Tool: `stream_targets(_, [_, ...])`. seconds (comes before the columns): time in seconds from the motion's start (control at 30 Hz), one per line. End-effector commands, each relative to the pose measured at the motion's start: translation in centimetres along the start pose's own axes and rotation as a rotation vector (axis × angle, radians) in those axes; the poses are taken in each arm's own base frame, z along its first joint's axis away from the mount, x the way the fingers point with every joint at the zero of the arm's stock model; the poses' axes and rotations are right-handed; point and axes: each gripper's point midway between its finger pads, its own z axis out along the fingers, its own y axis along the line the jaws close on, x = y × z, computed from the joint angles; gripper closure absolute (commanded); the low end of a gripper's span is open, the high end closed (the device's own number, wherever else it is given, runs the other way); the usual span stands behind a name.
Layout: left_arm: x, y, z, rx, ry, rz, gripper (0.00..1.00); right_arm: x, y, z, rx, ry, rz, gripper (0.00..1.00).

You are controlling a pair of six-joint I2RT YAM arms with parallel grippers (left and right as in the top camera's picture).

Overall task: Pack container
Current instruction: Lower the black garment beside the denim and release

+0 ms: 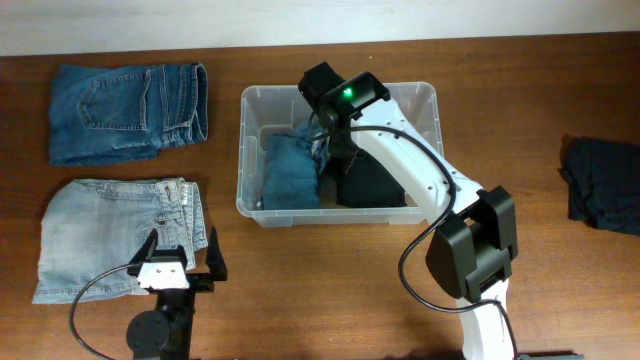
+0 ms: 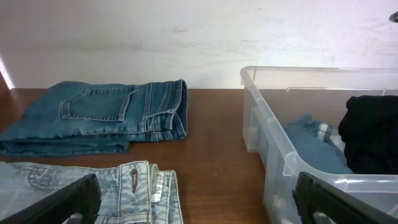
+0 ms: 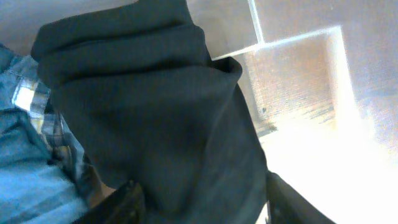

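Observation:
The clear container (image 1: 240,150) stands at the table's middle; in the left wrist view its near corner (image 2: 267,99) is on the right. Inside lie folded blue jeans (image 1: 290,175) on the left and a black garment (image 1: 370,185) on the right. My right gripper (image 1: 335,135) reaches down into the bin. In the right wrist view its fingers stand apart on either side of the black garment (image 3: 155,106), so the gripper (image 3: 208,199) is open with cloth between them. My left gripper (image 1: 180,255) rests wide open at the table's front left, over the light jeans' edge.
Dark blue folded jeans (image 1: 125,110) lie at the back left and light blue jeans (image 1: 110,235) at the front left. A dark garment (image 1: 605,185) lies at the right edge. Both blue pairs, the darker (image 2: 99,115) and the lighter (image 2: 124,186), show in the left wrist view.

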Motion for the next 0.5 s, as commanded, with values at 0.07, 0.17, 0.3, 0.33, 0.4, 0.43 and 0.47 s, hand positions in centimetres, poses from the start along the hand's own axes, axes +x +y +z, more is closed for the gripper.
stream_targets(0.07, [0.1, 0.0, 0.0, 0.005, 0.001, 0.012, 0.01, -1.7, -1.2, -1.9, 0.043, -0.086, -0.283, 0.35])
stream_targets(0.17, [0.1, 0.0, 0.0, 0.005, 0.001, 0.012, 0.01, -2.4, -1.1, -3.4, 0.019, -0.106, -0.318, 0.35])
stream_targets(0.3, [0.1, 0.0, 0.0, 0.005, 0.001, 0.012, 0.01, -2.1, 1.0, -5.1, -0.125, -0.082, -0.413, 0.35])
stream_targets(0.33, [0.1, 0.0, 0.0, 0.005, 0.001, 0.012, 0.01, -2.2, 0.9, -5.4, -0.126, -0.086, -0.410, 0.35])
stream_targets(0.4, [0.1, 0.0, 0.0, 0.005, 0.001, 0.012, 0.01, -3.5, 0.1, -6.3, -0.119, -0.116, -0.349, 0.36])
stream_targets(0.43, [0.1, 0.0, 0.0, 0.005, 0.001, 0.012, 0.01, -4.0, -0.1, -6.8, -0.127, -0.128, -0.335, 0.36])
stream_targets(0.47, [0.1, 0.0, 0.0, 0.005, 0.001, 0.012, 0.01, -4.7, -0.5, -7.4, -0.133, -0.142, -0.319, 0.36])
